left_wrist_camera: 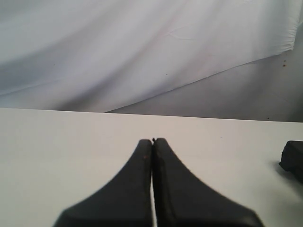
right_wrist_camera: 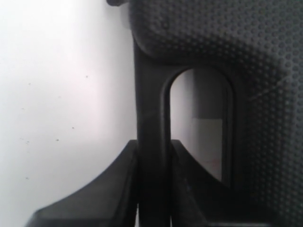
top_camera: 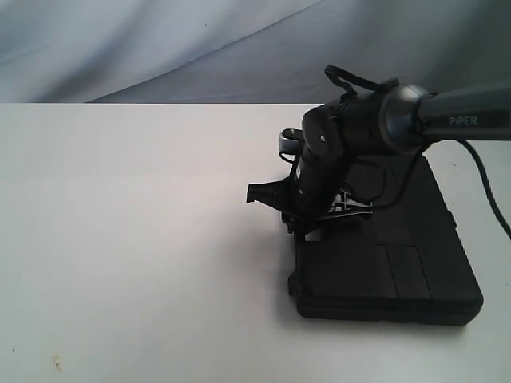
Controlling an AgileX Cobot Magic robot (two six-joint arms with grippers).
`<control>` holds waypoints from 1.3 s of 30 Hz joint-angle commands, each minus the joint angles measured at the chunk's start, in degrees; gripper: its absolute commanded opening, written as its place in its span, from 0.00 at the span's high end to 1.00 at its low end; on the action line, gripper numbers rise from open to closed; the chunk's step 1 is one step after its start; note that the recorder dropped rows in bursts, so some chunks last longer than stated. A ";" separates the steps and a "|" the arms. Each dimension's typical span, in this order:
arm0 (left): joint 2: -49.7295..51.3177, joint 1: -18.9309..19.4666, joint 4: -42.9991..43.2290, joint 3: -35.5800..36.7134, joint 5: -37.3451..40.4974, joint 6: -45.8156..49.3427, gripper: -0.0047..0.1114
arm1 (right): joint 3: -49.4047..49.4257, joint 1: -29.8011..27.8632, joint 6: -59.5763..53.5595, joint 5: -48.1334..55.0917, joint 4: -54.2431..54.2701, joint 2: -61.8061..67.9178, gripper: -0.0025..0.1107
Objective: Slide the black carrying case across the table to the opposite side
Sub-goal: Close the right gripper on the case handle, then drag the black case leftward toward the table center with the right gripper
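- Two grippers are present, but only one is engaged. The right gripper [right_wrist_camera: 154, 147] has its fingers pinched on either side of the handle bar [right_wrist_camera: 150, 94] of the case [top_camera: 399, 263], with no gap showing (a firm hold, as far as the wrist view tells).
- The left gripper [left_wrist_camera: 152, 142] is pressed together on nothing and hangs over bare table [top_camera: 128, 223].
- The case lies flat on the right part of the table in the exterior view. Its handle edge faces the open white expanse to the left.
- Judging from this, the hold is made but the slide itself is not. Nearly the whole width of the table is left to cross.
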 commanded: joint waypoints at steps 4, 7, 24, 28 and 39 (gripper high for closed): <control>-0.28 0.27 -0.12 0.23 -0.11 -0.14 0.96 | -0.98 1.65 3.56 -1.33 0.92 0.16 0.98; -0.28 0.27 -0.12 0.23 -0.11 -0.14 0.96 | -4.49 2.68 3.56 2.18 -0.25 1.83 0.98; -0.28 0.27 -0.12 0.23 -0.11 -0.14 0.96 | -29.89 8.67 3.56 13.72 -0.29 15.45 0.98; -0.28 0.27 -0.12 0.23 -0.11 -0.14 0.96 | -33.55 9.22 3.56 15.27 -0.43 17.45 0.98; -0.28 0.27 -0.12 0.23 -0.11 -0.14 0.96 | -34.98 9.37 2.34 15.76 -0.70 18.13 0.98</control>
